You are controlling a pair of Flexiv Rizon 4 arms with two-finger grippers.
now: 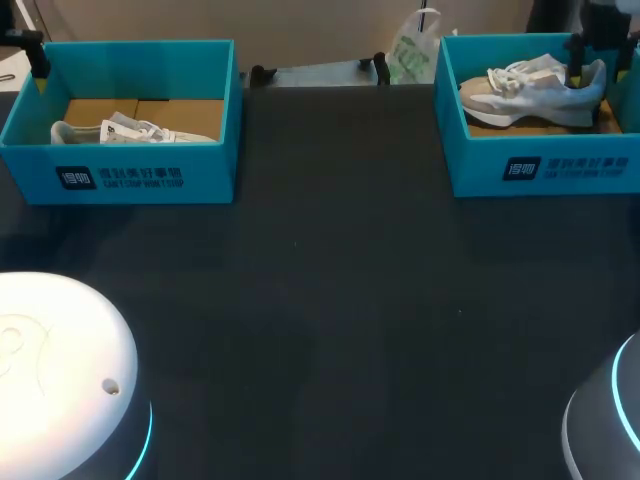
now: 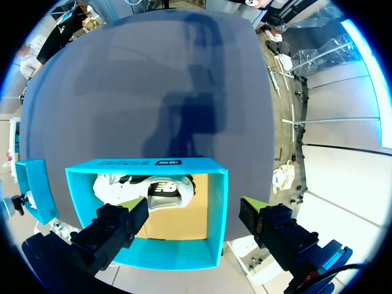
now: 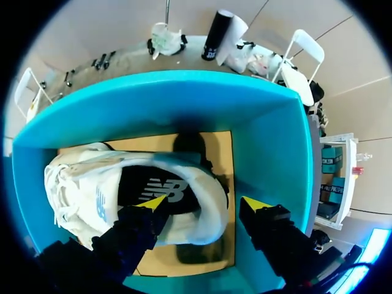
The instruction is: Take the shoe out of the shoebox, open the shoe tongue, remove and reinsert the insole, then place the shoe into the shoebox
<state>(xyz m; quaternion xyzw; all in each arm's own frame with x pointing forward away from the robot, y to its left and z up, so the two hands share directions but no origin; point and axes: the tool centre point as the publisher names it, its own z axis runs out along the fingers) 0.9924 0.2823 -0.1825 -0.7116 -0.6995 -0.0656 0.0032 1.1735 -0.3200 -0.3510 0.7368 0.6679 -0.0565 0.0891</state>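
— Where are the shoes?
— Each lies in a teal shoebox. The left shoebox point(image 1: 150, 175) sits at the far left corner of the counter point(image 1: 340, 300), and the right shoebox point(image 1: 560, 170) at the far right corner. Both are open-topped, with straight, stiff walls and a brown cardboard floor.
— What do the shoes look like?
— The left shoe point(image 1: 130, 131) is white with a dark lining. It lies along the box wall that faces the counter's near edge. The right shoe point(image 1: 535, 90) is a pale grey-and-white trainer with loose laces, and a dark insole shows in its opening.
— And the tools?
— The right tool point(image 3: 205, 205) is down inside the right shoebox, spread wide. One yellow tip is over the shoe's opening and the other is outside the heel, near the box wall. The padded heel collar stands between them, not pinched.
— And the left?
— The left tool point(image 2: 195, 205) hangs above the left shoebox, spread wide and holding nothing. One finger is over the box and the other is past its side wall.
— What lies between the boxes?
— Dark, matte counter.
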